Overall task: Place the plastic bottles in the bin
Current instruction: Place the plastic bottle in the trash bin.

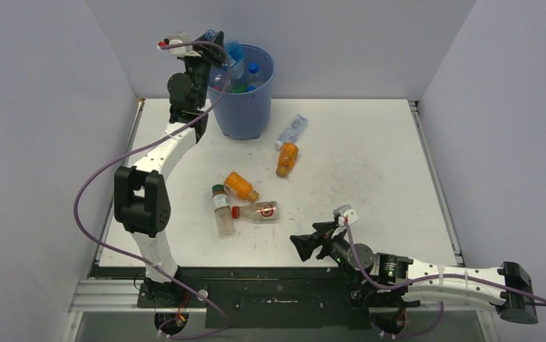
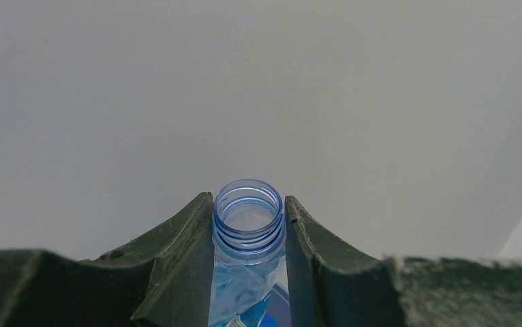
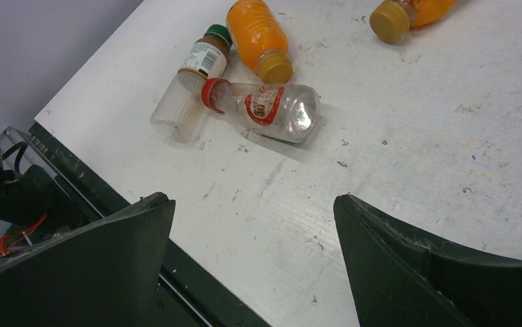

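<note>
Right gripper (image 3: 253, 204): nearest to us, low over the near edge of the table (image 1: 370, 171). Its jaws stand wide apart with nothing between them, and it faces the closest bottles.
Near cluster: three bottles lie on their sides just ahead of that gripper. They are a clear green-capped bottle (image 3: 189, 85), a clear red-capped bottle (image 3: 265, 109) with a red label, whose cap touches the green-capped one, and an orange bottle (image 3: 262, 37) just behind them.
Middle of table: a second orange bottle (image 1: 286, 159) lies down, with a clear blue-labelled bottle (image 1: 291, 131) just beyond it. Both are near the bin but outside it.
Bin (image 1: 245, 107): the blue bin stands upright at the far side of the table. We see several bottles inside, blue caps and something green among them. We cannot count them.
Left gripper (image 2: 248, 211): raised high at the bin's left rim, its jaws clamped on the neck of a clear capless bottle (image 2: 244, 286) with a blue label. The open mouth points away from the back wall (image 2: 258, 88).
Done: as we judge it, several bottles are binned and one more is in hand at the bin.
Left: we count five bottles on the table. The near three look best placed for the right arm.
Unsure: we cannot tell whether the held bottle is fully over the bin's opening.
</note>
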Motion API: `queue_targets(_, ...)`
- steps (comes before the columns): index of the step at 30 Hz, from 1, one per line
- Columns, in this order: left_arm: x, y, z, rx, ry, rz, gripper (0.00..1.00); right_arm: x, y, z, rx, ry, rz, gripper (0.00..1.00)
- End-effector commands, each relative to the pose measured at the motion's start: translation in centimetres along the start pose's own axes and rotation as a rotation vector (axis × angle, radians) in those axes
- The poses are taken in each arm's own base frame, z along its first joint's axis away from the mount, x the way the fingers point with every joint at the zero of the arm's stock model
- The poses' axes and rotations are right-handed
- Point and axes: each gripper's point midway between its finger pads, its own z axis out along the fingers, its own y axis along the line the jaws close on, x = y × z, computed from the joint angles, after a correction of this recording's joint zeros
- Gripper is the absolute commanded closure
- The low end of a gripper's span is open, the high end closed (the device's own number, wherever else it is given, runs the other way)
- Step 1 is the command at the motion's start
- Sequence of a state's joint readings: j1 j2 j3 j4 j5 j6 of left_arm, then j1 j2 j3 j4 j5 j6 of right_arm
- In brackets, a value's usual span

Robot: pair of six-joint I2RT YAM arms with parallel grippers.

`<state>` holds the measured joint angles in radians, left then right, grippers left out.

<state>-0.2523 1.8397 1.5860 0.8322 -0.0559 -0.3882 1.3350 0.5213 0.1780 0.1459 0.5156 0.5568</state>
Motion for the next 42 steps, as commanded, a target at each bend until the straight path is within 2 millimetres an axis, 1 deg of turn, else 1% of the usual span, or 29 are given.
queue_targets(1, -3.7, 0.5, 1.7, -0.018, -0.178, 0.115, 1.0, -1.1, 0.6, 0.7, -0.001, -0.062, 0.063, 0.1)
queue_targets(4, -0.9, 1.9, 2.1, -0.059, -0.108, 0.183, 1.0, -1.0, 0.0, 0.7, 0.023, -0.065, 0.05, 0.1)
queue_targets(7, 2.4, 3.4, 1.9, -0.092, -0.027, 0.223, 1.0, -0.7, -0.6, 0.6, 0.04, -0.069, 0.047, 0.1)
queue_targets(11, 7.4, 5.4, 1.1, -0.129, 0.104, 0.221, 1.0, -0.6, -1.0, 0.5, 0.056, -0.067, 0.033, 0.1)
queue_targets(13, 9.6, 6.2, 0.7, -0.141, 0.168, 0.228, 1.0, -0.5, -1.0, 0.6, 0.059, -0.062, 0.029, 0.1)
queue_targets(15, 11.7, 6.9, 0.2, -0.15, 0.233, 0.23, 1.0, -0.4, -1.1, 0.6, 0.06, -0.057, 0.03, 0.1)
queue_targets(17, 13.9, 7.2, -0.4, -0.145, 0.3, 0.213, 1.0, -0.2, -1.2, 0.6, 0.063, -0.053, 0.03, 0.1)
queue_targets(19, 15.5, 7.3, -0.8, -0.135, 0.355, 0.201, 1.0, -0.1, -1.2, 0.6, 0.065, -0.052, 0.031, 0.1)
queue_targets(22, 17.4, 6.9, -1.2, -0.096, 0.424, 0.18, 1.0, 0.1, -1.2, 0.6, 0.061, -0.042, 0.026, 0.1)
queue_targets(26, 18.9, 6.5, -1.6, -0.067, 0.485, 0.152, 1.0, 0.1, -1.1, 0.6, 0.057, -0.033, 0.023, 0.1)
queue_targets(27, 19.0, 6.5, -1.7, -0.066, 0.492, 0.149, 1.0, 0.1, -1.1, 0.6, 0.057, -0.03, 0.021, 0.1)
queue_targets(28, 19.2, 6.4, -1.8, -0.067, 0.495, 0.145, 0.92, -0.1, -1.0, 0.6, 0.057, -0.029, 0.021, 0.1)
queue_targets(29, 18.8, 6.4, -1.7, -0.069, 0.491, 0.14, 0.85, 0.0, -1.0, 0.5, 0.056, -0.023, 0.016, 0.1)
queue_targets(31, 17.8, 5.9, -1.5, -0.066, 0.465, 0.122, 0.76, -0.2, -0.9, 0.5, 0.059, -0.018, 0.012, 0.1)
queue_targets(32, 17.1, 5.4, -1.2, -0.056, 0.449, 0.114, 0.76, -0.3, -0.9, 0.5, 0.06, -0.018, 0.011, 0.1)
queue_targets(33, 16.2, 5.0, -0.9, -0.046, 0.433, 0.112, 0.81, -0.4, -0.8, 0.4, 0.059, -0.017, 0.01, 0.1)
queue_targets(35, 14.0, 3.8, -0.3, -0.023, 0.393, 0.109, 0.97, -0.7, -0.7, 0.3, 0.056, -0.022, 0.019, 0.1)
queue_targets(36, 12.6, 3.0, 0.0, -0.005, 0.36, 0.104, 1.0, -0.8, -0.7, 0.3, 0.054, -0.024, 0.023, 0.1)
queue_targets(39, 8.2, 0.3, 0.6, 0.076, 0.239, 0.072, 1.0, -1.0, -0.7, 0.1, 0.051, -0.032, 0.039, 0.1)
queue_targets(41, 5.4, -1.0, 0.8, 0.108, 0.168, 0.078, 1.0, -1.1, -0.7, 0.0, 0.052, -0.034, 0.05, 0.1)
queue_targets(42, 4.5, -1.3, 0.8, 0.111, 0.136, 0.088, 1.0, -1.1, -0.7, 0.0, 0.051, -0.034, 0.054, 0.1)
